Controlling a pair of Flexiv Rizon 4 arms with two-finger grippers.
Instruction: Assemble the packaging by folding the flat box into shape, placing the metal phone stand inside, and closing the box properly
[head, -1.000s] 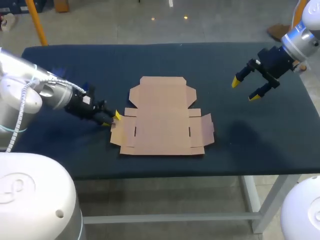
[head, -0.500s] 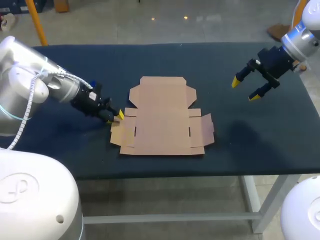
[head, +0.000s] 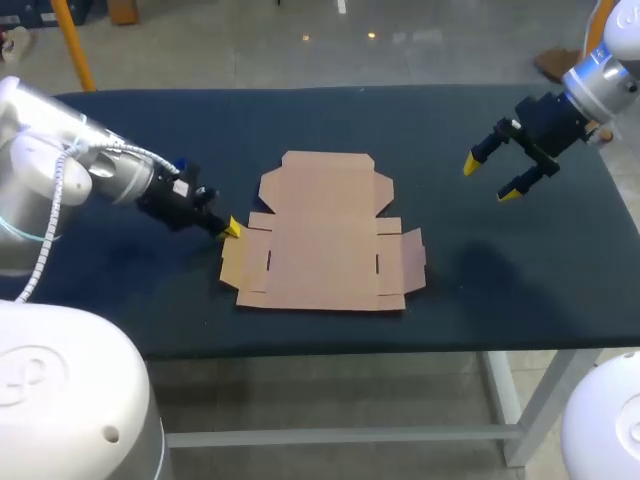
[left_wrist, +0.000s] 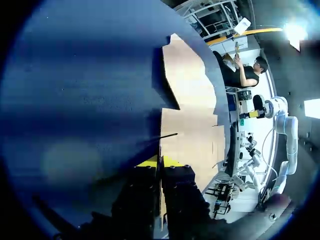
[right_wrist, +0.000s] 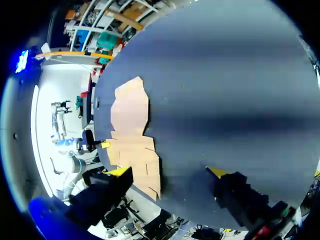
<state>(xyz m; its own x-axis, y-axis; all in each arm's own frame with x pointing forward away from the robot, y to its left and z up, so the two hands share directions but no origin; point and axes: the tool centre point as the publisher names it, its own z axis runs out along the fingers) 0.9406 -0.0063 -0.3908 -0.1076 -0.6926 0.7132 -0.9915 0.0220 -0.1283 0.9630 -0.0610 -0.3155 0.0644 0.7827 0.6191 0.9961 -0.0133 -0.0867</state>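
The box (head: 325, 235) lay flat and unfolded on the desk (head: 500, 270), about midway between its left and right edges and nearer the front edge than the far one, with its broad lid panel pointing toward the far edge. All its panels were down on the dark cloth.

My left pincer (head: 232, 228) was low at the box's left side, at the far corner of the left flap (head: 243, 262). In my left wrist view the box (left_wrist: 192, 115) stretched out ahead of that pincer (left_wrist: 160, 162). The two yellow tips were drawn nearly together with the thin cardboard edge running into the slit between them, so I had it clenched on the box there.

My right pincer (head: 490, 179) hung in the air above the desk's far right part, well apart from the box, tilted down toward the cloth, spread wide and holding nothing. From my right wrist view the pincer (right_wrist: 167, 172) stood wide, and the box (right_wrist: 132, 130) lay far ahead of it with the left pincer (right_wrist: 103, 145) at its far side.
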